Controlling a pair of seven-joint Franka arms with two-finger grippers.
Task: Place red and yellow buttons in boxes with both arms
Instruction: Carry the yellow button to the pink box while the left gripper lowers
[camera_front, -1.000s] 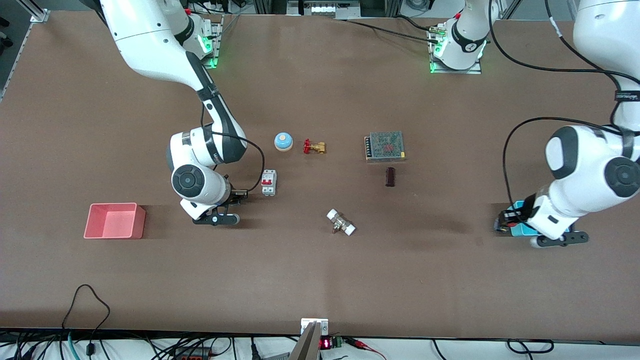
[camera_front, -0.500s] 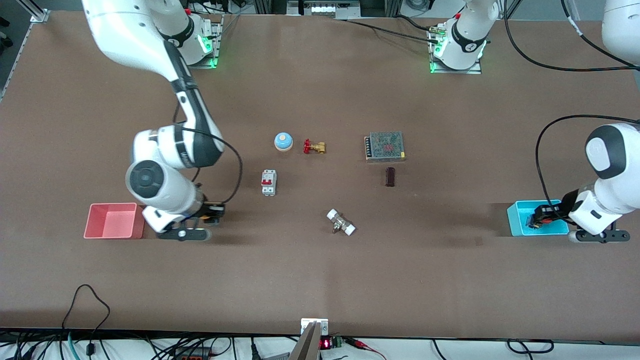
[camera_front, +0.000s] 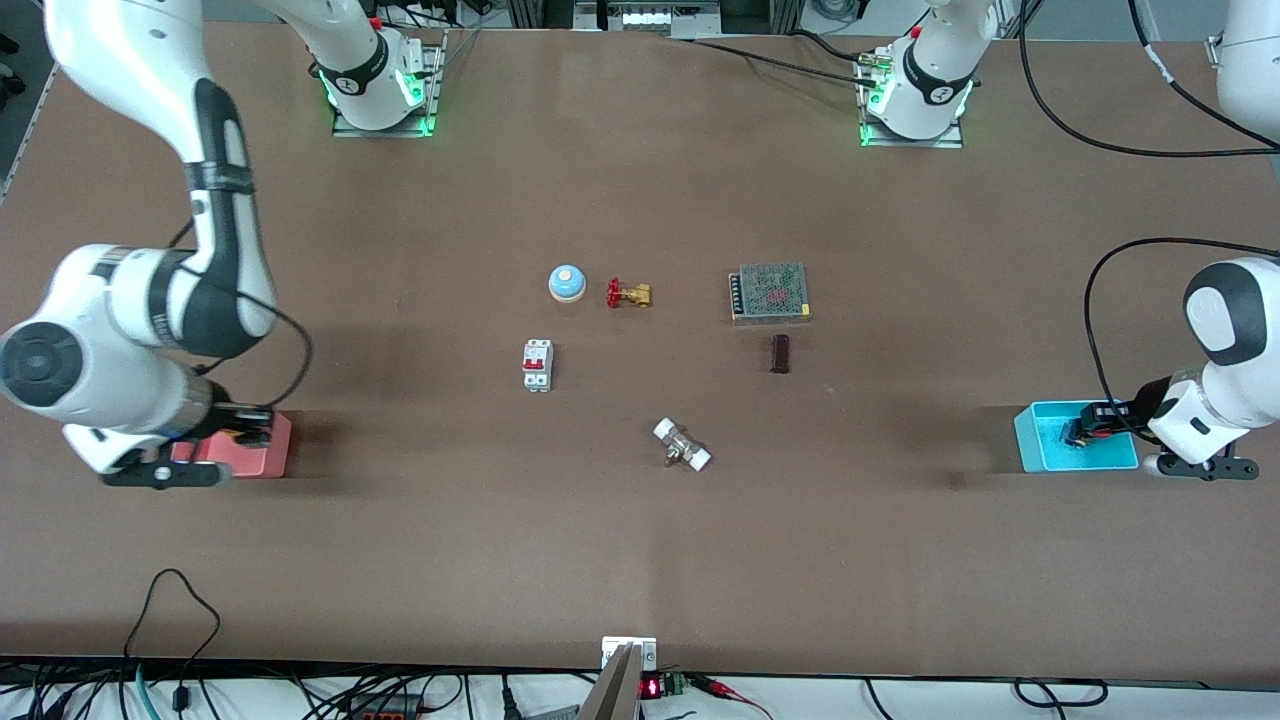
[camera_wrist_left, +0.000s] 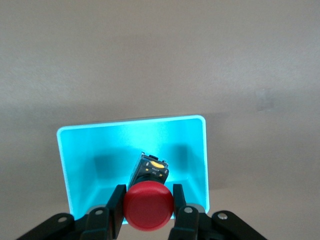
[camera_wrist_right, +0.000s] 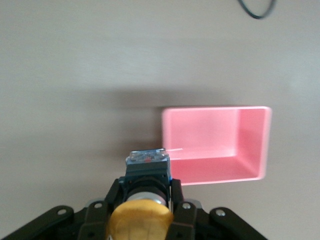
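Observation:
My left gripper (camera_front: 1082, 433) is shut on the red button (camera_wrist_left: 148, 205) and holds it over the cyan box (camera_front: 1040, 448). In the left wrist view the button's black base hangs above the inside of the box (camera_wrist_left: 80, 165). My right gripper (camera_front: 252, 424) is shut on the yellow button (camera_wrist_right: 140, 221), its black base pointing down. It hangs at the edge of the pink box (camera_front: 265, 457) that faces the table's middle. In the right wrist view the pink box (camera_wrist_right: 210, 135) is open and holds nothing.
Mid-table lie a blue bell (camera_front: 566, 283), a red-handled brass valve (camera_front: 628, 294), a white circuit breaker (camera_front: 537, 365), a mesh-topped power supply (camera_front: 770, 292), a small dark block (camera_front: 780, 353) and a white-capped fitting (camera_front: 682, 445).
My right arm swung from beside the breaker toward its end of the table, reaching the pink box. My left gripper shifted a little farther over the cyan box.

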